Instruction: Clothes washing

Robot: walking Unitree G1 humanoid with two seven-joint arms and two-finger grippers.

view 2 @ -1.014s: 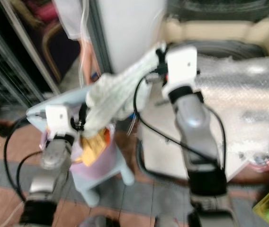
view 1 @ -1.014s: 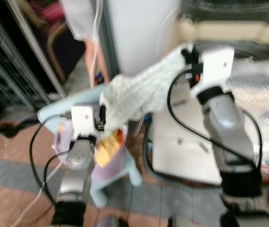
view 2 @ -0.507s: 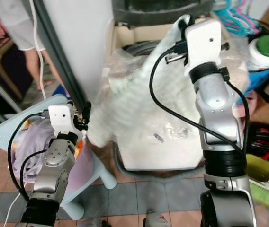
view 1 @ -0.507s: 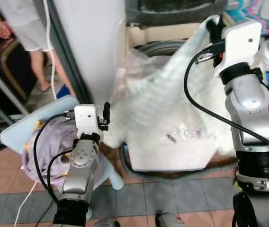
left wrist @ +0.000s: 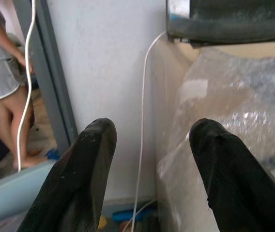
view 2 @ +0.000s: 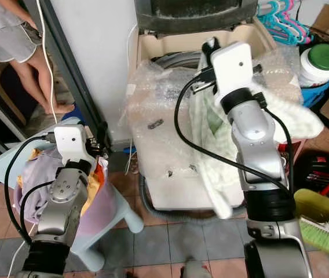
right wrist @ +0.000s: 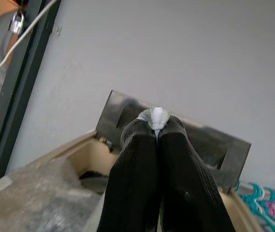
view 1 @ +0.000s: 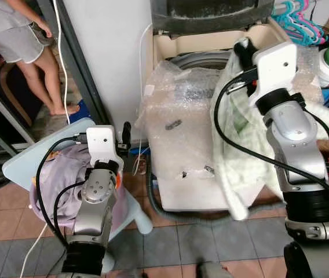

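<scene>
Your right gripper [right wrist: 153,126] is pinching a pale garment [view 1: 238,150] above the washing machine [view 1: 179,162]; your left gripper [left wrist: 149,145], fingers spread, is hovering near the laundry basket [view 1: 128,204].

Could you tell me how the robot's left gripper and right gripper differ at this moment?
The left gripper is open, its fingers spread with nothing between them; the right gripper is shut on the pale garment, a fold pinched at its fingertips. The left gripper sits low beside the lavender laundry in the light purple basket; the right gripper is raised over the washing machine, the garment hanging down from it. Both have two long black fingers.
</scene>
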